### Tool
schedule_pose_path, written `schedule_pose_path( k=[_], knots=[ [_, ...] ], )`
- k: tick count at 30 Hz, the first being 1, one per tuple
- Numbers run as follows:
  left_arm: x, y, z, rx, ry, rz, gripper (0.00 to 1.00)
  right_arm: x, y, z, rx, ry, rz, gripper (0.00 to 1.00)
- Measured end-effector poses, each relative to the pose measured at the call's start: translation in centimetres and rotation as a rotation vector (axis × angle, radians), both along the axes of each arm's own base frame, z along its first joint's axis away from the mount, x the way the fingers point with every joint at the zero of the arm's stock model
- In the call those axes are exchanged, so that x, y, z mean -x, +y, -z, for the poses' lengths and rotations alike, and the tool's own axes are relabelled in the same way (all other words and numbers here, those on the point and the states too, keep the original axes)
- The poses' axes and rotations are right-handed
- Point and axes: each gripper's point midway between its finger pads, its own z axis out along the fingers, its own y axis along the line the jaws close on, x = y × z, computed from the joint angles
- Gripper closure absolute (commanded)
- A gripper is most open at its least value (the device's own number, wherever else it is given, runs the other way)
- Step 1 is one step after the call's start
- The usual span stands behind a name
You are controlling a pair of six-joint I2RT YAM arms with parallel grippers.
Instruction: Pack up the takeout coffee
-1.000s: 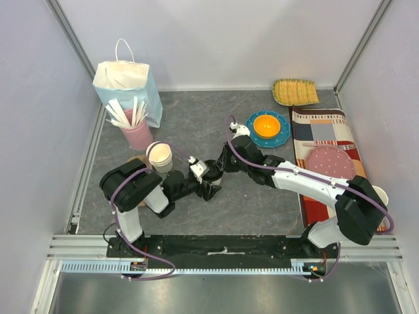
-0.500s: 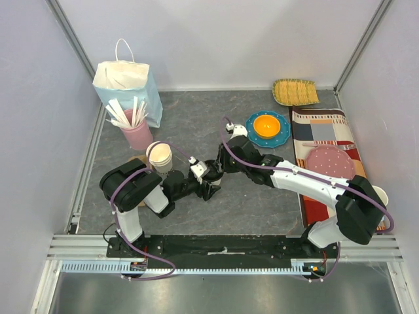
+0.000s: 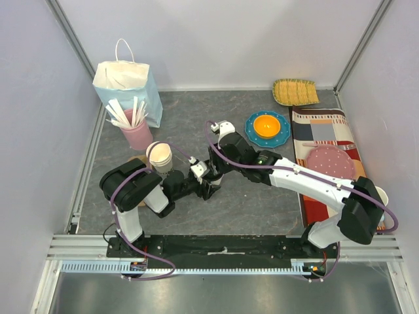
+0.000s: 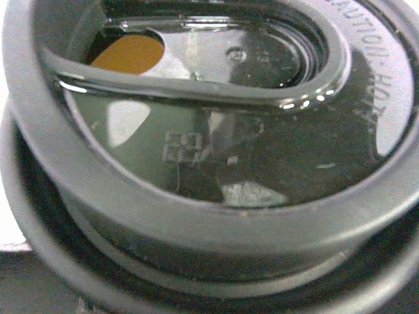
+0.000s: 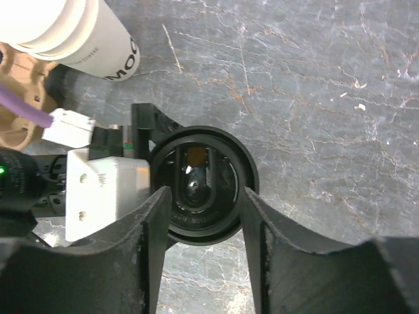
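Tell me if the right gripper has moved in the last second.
Yes. The right gripper has swung left, farther from the blue plate, and sits over the takeout coffee.

walls (image 3: 216, 39): plain pale grey-lilac panels, back and both sides | corner posts (image 3: 71, 38): grey metal strips | tabletop (image 3: 190, 114): dark grey stone-look, thin pale veins | near edge: aluminium rail (image 3: 78, 246), brushed metal sheet (image 3: 216, 294) below | light: even, diffuse

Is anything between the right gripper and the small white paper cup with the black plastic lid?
Nothing visible: the right gripper hangs open directly above the round black plastic lid, one finger on each side.
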Motion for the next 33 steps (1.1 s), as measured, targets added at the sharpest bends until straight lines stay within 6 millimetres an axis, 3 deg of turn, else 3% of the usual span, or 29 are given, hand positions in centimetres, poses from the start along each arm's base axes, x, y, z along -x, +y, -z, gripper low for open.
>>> schedule_pose_path(
  k=[11,16,19,33],
  knots=[
    [-0.5,0.4,0.0,0.001,0.001,-0.014,0.23,0.5,0.9,-2.1,-0.046,-0.085,-0.075,0.79],
    [-0.5,0.3,0.0,0.002,0.001,-0.011,0.23,0.5,1.0,0.1,-0.077,-0.056,-0.092,0.99],
    [-0.5,0.3,0.1,0.001,0.002,-0.009,0.25,0.5,1.4,2.9,-0.086,-0.009,-0.098,1.0],
    [-0.7,0.4,0.1,0.005,0.001,-0.014,0.26,1.0,1.7,1.6,-0.135,0.009,-0.103,1.0]
  ],
)
